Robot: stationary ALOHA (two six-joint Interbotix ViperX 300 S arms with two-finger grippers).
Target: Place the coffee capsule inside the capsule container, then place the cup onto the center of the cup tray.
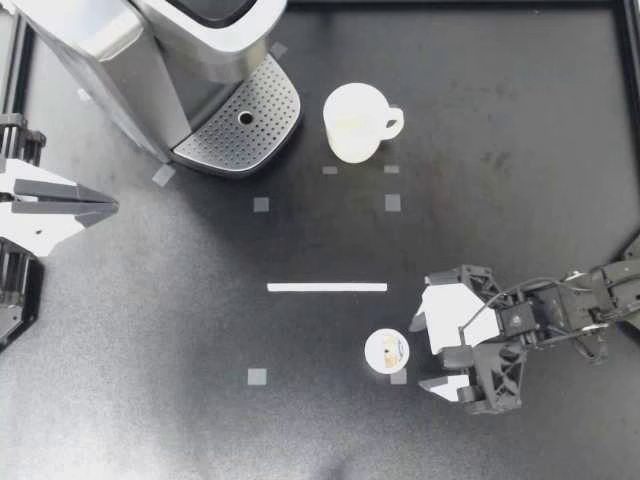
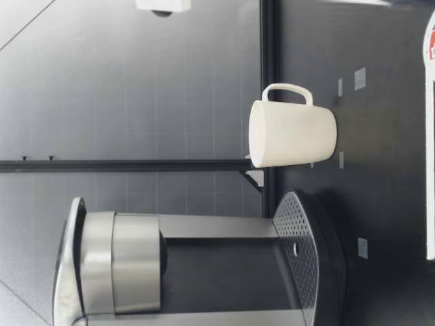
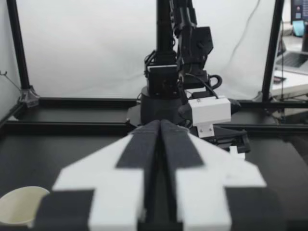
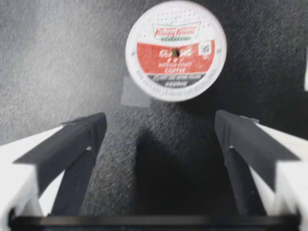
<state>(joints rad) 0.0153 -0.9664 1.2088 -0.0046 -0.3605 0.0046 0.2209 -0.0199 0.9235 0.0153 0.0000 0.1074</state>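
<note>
A coffee capsule (image 1: 386, 351) with a white lid stands on the black table. My right gripper (image 1: 420, 352) is right beside it, open, with the jaws spread on either side of the capsule's line. In the right wrist view the capsule (image 4: 175, 50) sits just ahead of the gripper (image 4: 159, 130), with nothing between the fingers (image 4: 79, 139). The white cup (image 1: 355, 122) stands upright beside the coffee machine's perforated cup tray (image 1: 245, 125). The low view shows the cup (image 2: 292, 134) and the tray (image 2: 302, 251) too. My left gripper (image 1: 110, 207) rests shut and empty at the table's left edge.
The silver coffee machine (image 1: 130, 60) fills the back left corner. A white tape strip (image 1: 327, 287) and small grey tape squares (image 1: 261, 204) mark the table. A black frame rail (image 1: 630, 100) runs along the right edge. My right arm's base (image 3: 166, 82) shows beyond the left gripper (image 3: 160, 192).
</note>
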